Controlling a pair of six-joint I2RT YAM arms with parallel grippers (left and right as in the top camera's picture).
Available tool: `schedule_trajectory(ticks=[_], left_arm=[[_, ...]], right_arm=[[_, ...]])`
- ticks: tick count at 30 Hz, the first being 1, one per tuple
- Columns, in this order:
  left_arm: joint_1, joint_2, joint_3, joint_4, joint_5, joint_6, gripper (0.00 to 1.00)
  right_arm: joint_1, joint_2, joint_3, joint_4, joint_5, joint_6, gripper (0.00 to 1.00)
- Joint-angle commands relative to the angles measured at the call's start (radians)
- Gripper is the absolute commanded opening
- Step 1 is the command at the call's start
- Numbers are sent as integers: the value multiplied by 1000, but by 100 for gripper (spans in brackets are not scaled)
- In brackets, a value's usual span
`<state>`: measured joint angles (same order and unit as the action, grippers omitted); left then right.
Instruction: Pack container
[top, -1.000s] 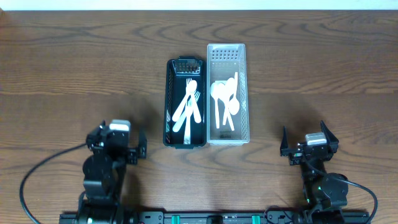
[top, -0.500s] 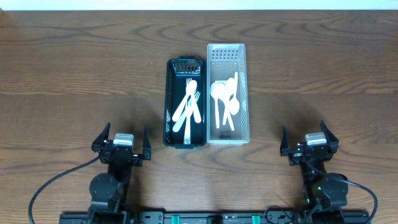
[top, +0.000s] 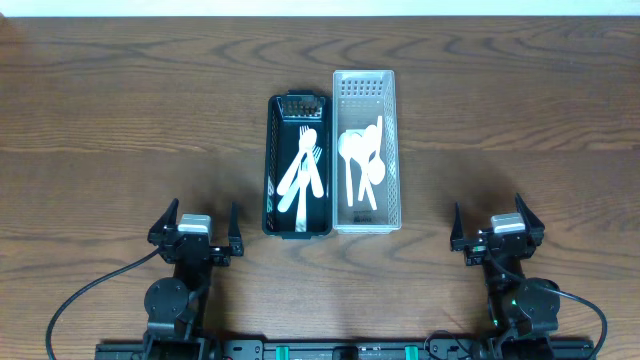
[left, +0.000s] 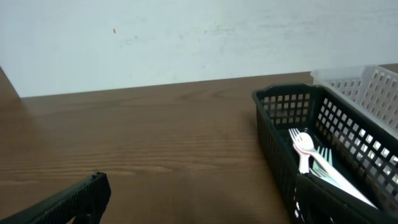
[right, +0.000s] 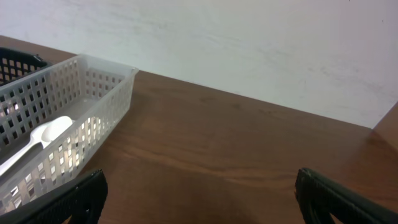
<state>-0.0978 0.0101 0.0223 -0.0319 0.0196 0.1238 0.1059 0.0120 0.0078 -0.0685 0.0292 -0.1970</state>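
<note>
Black container (top: 271, 172) beside white container (top: 396, 150)

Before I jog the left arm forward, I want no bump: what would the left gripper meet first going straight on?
Likely nothing: the left gripper points along bare table. The black basket sits just right of its line, though the clearance is hard to judge.

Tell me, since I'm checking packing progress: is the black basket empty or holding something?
Not empty: several white plastic forks lie inside the black basket, visible overhead and from the left wrist.
</note>
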Motion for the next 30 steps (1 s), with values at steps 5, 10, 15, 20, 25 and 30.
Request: schedule_trajectory(ticks=[5, 10, 15, 20, 25, 30], left_arm=[[5, -6, -18, -39, -5, -35, 98], [5, 2, -18, -39, -5, -35, 98], [5, 9, -18, -39, -5, -35, 98], [5, 14, -18, -39, -5, -35, 98], [5, 14, -18, -39, -5, -35, 98], [5, 14, -18, -39, -5, -36, 98]], right_arm=[[-2, -6, -2, -4, -6, -13, 99], [-2, -6, -2, -4, -6, -13, 99], [-2, -6, -2, -4, -6, -13, 99], [-2, -6, -2, -4, -6, -13, 99], [-2, -6, -2, -4, -6, -13, 99], [-2, -6, -2, -4, -6, -13, 99]])
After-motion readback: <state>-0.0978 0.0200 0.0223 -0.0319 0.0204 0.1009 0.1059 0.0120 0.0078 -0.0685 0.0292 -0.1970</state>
